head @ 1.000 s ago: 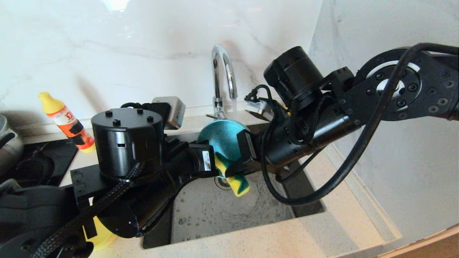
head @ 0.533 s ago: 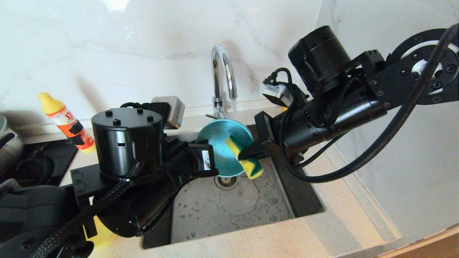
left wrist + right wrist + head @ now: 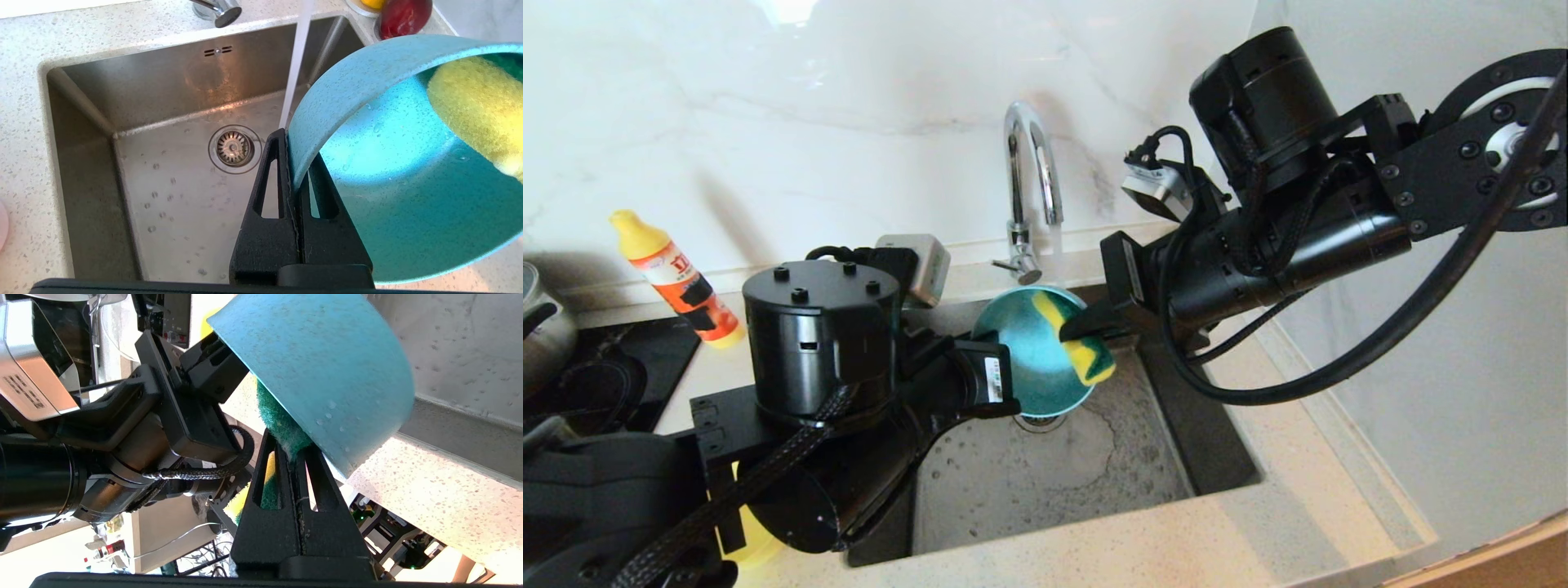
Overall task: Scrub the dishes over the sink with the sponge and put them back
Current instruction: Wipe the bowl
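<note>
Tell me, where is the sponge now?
In the head view the sponge, clamped in the right gripper, presses inside the blue bowl over the sink, below the faucet.

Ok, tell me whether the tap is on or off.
On. A stream of water falls from the faucet into the sink, passing just beside the blue bowl.

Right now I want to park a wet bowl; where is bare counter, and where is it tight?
Bare counter runs along the sink's near edge and its right side. Tight: above the drain, the left gripper holds the blue bowl and the right gripper presses the sponge in.
</note>
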Available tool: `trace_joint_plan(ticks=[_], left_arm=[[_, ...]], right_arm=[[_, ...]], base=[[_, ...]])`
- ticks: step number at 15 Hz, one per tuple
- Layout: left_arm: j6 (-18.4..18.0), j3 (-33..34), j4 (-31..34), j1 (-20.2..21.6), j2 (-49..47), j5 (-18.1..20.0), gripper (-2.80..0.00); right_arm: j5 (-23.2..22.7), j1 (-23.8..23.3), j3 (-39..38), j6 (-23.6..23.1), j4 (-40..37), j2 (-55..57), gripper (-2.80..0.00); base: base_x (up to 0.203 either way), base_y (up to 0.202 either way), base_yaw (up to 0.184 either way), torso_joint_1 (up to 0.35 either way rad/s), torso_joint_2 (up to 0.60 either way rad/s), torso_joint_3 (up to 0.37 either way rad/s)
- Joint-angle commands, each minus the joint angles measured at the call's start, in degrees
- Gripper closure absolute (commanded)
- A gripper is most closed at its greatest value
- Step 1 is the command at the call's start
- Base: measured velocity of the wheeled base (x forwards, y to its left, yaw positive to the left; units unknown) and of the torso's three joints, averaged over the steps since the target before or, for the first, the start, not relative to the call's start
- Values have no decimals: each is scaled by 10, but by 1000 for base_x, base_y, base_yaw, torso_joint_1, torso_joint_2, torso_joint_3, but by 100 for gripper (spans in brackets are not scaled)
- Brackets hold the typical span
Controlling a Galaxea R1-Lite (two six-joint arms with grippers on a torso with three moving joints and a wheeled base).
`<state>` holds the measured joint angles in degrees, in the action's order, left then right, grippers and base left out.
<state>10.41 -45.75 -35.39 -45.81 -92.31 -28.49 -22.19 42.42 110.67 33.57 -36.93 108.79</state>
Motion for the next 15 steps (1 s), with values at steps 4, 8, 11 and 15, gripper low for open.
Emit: trace_joint_plan(ticks=[4, 8, 11, 15], left_arm=[[6, -3, -3, 4, -10, -3, 0], [7, -8, -3, 22, -21, -3, 0], [9, -13, 3, 39, -30, -1, 0], [32, -44, 95, 73, -46, 7, 0]], right_arm=[[-2, 3, -7, 2, -16, -31, 0], [-2, 3, -47, 1, -35, -78, 0], [-2, 5, -61, 0, -39, -116, 0], [-1, -3, -63, -4, -57, -150, 0]], base=[[0, 0, 0, 0, 0, 0], [0, 0, 0, 0, 0, 0], [0, 0, 0, 0, 0, 0], [0, 0, 0, 0, 0, 0]])
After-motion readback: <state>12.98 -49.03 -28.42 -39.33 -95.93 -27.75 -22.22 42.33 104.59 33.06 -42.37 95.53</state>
